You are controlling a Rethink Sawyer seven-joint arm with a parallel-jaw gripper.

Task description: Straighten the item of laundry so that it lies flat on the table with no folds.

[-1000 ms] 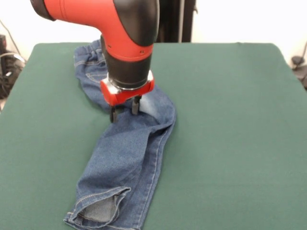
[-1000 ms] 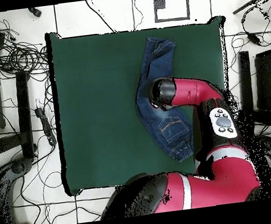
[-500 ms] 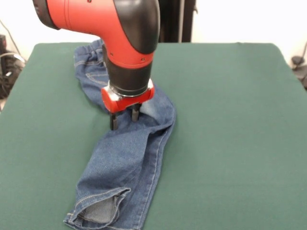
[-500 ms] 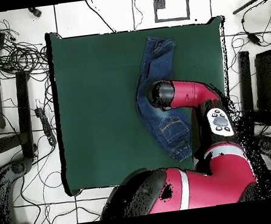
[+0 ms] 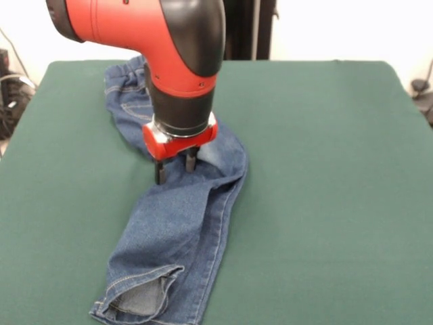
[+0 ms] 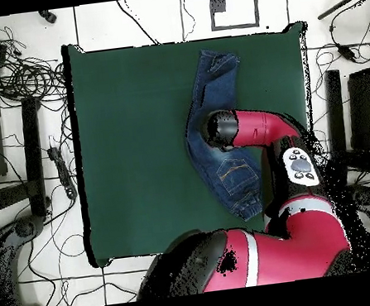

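Gripper down on folded jeans

Jeans (image 5: pixel 177 223) lie doubled lengthwise on the table (image 5: pixel 325 203), one leg over the other, bent at the knee, waistband toward the far left corner and cuffs at the near edge. Above their bend the gripper (image 5: pixel 175 164) hangs straight down, its two fingers (image 5: pixel 160 172) wide apart and touching or nearly touching the denim at the jeans' left edge, with nothing clamped between them; probably placed there to pinch the top layer and peel it open.
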